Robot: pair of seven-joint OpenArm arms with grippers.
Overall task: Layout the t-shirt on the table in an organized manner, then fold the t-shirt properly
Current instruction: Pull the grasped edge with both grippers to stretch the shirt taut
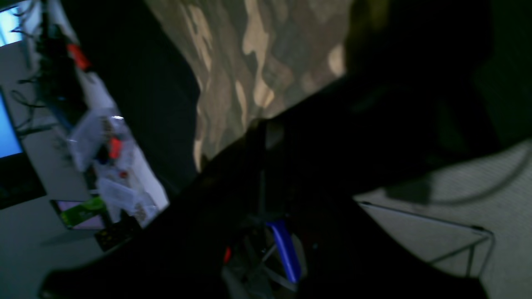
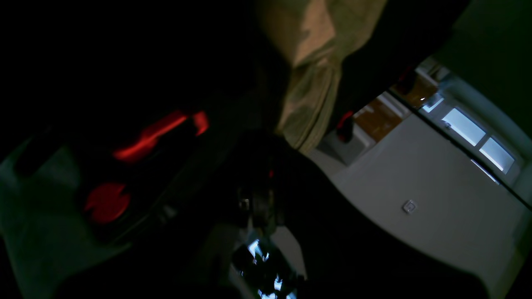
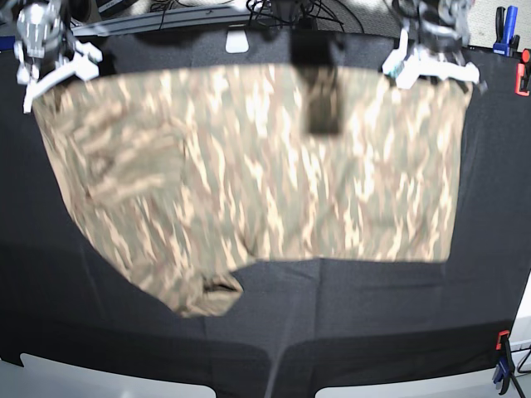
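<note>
The camouflage t-shirt (image 3: 249, 174) is stretched wide across the black table (image 3: 357, 315), blurred, with one sleeve bunched at the lower left (image 3: 207, 294). My left gripper (image 3: 412, 70) holds its upper right corner. My right gripper (image 3: 41, 73) holds its upper left corner. Both look shut on the fabric. In the left wrist view the camo cloth (image 1: 249, 62) runs up behind dark fingers. In the right wrist view a gathered fold of the shirt (image 2: 316, 62) hangs between dark finger shapes.
A dark rectangular object (image 3: 319, 91) overlaps the shirt's top middle. Blue (image 3: 499, 21) and orange (image 3: 523, 75) clamps sit at the far right corner, and another clamp (image 3: 503, 365) at the near right. The table's white front edge (image 3: 83, 377) shows at the bottom left.
</note>
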